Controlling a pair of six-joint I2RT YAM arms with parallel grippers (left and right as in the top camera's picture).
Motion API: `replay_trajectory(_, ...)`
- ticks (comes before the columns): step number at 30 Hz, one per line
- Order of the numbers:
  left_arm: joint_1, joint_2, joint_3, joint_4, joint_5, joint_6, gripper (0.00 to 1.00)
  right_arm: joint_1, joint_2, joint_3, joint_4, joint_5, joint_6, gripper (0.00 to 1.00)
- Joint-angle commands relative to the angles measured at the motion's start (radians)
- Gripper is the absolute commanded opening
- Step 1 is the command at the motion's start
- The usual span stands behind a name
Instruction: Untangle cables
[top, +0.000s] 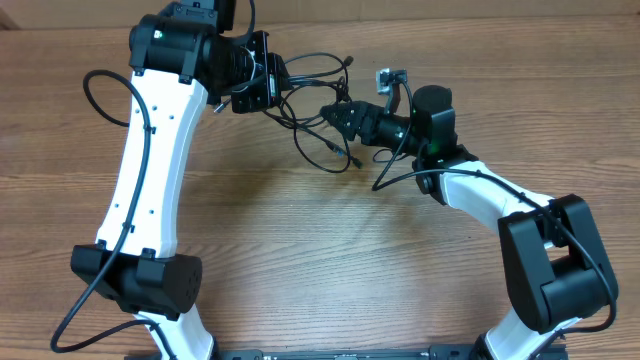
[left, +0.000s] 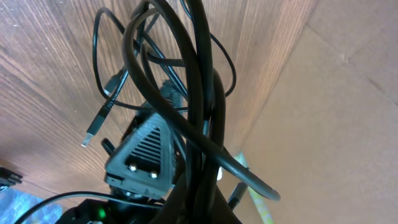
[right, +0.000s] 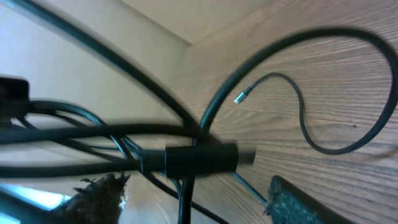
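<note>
The cables (top: 312, 98) are hanging as a knot of black loops over the far middle of the table (top: 300, 250), stretching between the two grippers. The left gripper (top: 268, 88) is sitting at the knot's left edge, fully closed. Its wrist view shows thick cords running up out of it, so I judge that it is clamping one bunch of the cables. The right gripper (top: 336, 114) is pointing in from the right. In its wrist view its pads (right: 292, 202) are standing apart, with several cords and a black sleeve (right: 200, 159) crossing the gap, and it is gripping nothing yet.

The step in hand, as I read it, is picking one strand out for the right gripper while the left one is anchoring the rest. To do it well, the right gripper should be taking a single cord, not the crossing where several are overlapping. The sleeve is offering a firmer, thicker spot. The pull should then be going right and near, away from the anchor, slowly, checking whether loops are opening or cinching. The free ends are serving as guides: a flat plug (left: 92, 129) is dangling at the left of the left wrist view, and a loose strand (right: 311, 134) with a small tip is hanging above the wood beyond. The risk is dragging the whole knot along.
</note>
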Motion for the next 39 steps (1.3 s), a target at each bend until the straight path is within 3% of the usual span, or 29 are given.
replay_trajectory(1,0.001,-0.039,0.027,0.018,0.010,-0.006,0.04,0.004,-0.021,0.003,-0.020,0.005,-0.005,0.63)
replay_trajectory(5,0.006,-0.039,0.027,0.028,0.000,-0.015,0.04,0.004,-0.021,0.003,-0.047,0.004,-0.004,0.52)
replay_trajectory(8,0.008,-0.039,0.027,0.029,-0.003,-0.018,0.04,0.004,-0.021,0.003,-0.046,0.004,-0.004,0.38)
replay_trajectory(13,0.019,-0.039,0.027,0.031,-0.025,-0.018,0.04,0.004,-0.021,0.003,-0.047,-0.004,-0.004,0.04)
replay_trajectory(28,0.132,-0.039,0.027,0.031,-0.033,-0.032,0.04,0.004,-0.021,0.003,-0.047,-0.080,-0.004,0.04)
replay_trajectory(39,0.278,-0.039,0.027,-0.005,-0.188,-0.056,0.04,0.003,-0.021,0.003,-0.046,-0.185,-0.004,0.04)
